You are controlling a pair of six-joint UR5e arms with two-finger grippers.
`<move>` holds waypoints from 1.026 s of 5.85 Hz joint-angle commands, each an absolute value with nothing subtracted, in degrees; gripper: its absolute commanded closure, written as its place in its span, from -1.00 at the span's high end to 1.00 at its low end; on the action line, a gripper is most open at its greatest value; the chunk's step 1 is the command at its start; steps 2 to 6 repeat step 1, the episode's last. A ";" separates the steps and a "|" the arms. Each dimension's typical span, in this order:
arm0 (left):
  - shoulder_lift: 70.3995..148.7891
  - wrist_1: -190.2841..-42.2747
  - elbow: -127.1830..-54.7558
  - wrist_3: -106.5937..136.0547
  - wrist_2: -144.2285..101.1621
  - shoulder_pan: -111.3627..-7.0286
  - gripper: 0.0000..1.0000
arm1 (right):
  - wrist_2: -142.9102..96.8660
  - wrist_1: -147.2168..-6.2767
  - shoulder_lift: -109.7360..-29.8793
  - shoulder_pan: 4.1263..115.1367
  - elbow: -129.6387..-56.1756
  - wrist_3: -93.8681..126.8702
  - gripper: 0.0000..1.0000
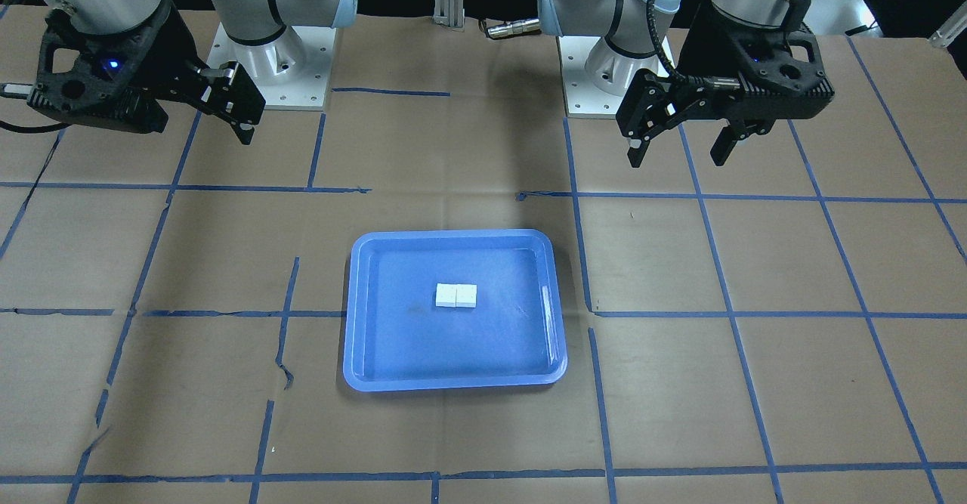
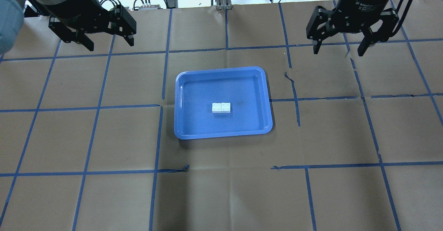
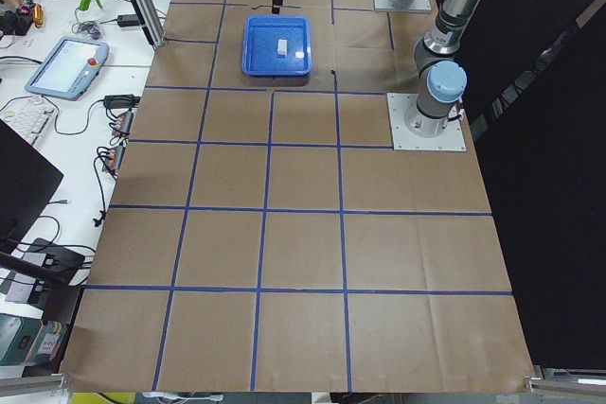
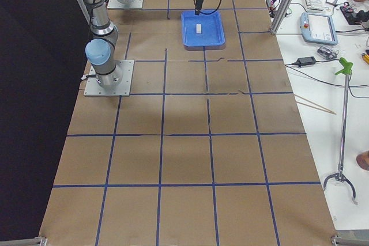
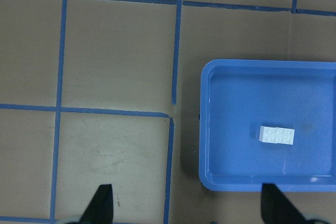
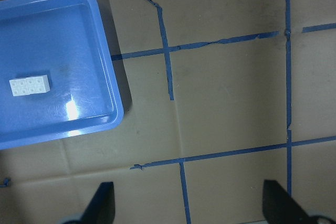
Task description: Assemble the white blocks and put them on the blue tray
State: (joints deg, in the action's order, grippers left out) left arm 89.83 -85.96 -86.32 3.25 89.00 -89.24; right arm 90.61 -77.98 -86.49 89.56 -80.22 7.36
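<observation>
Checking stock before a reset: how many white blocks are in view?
2. The white blocks lie side by side, touching, near the middle of the blue tray; none appears hidden.

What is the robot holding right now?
Nothing. The left gripper and right gripper show open, empty jaws; the white blocks lie on the blue tray.

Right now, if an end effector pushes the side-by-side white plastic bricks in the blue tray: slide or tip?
Probably slide: the side-by-side white plastic bricks lie flat, wider than tall, so tipping looks unlikely. The glossy blue plastic tray shows glare, likely slick.
</observation>
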 commanded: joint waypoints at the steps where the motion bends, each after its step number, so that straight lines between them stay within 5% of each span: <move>1: 89.74 -85.96 -86.57 3.25 89.03 -89.30 0.99 | 90.70 -78.13 -86.40 89.56 -80.24 7.21 1.00; 6: 89.74 -85.96 -86.57 3.25 89.03 -89.30 0.99 | 90.70 -78.13 -86.40 89.56 -80.24 7.21 1.00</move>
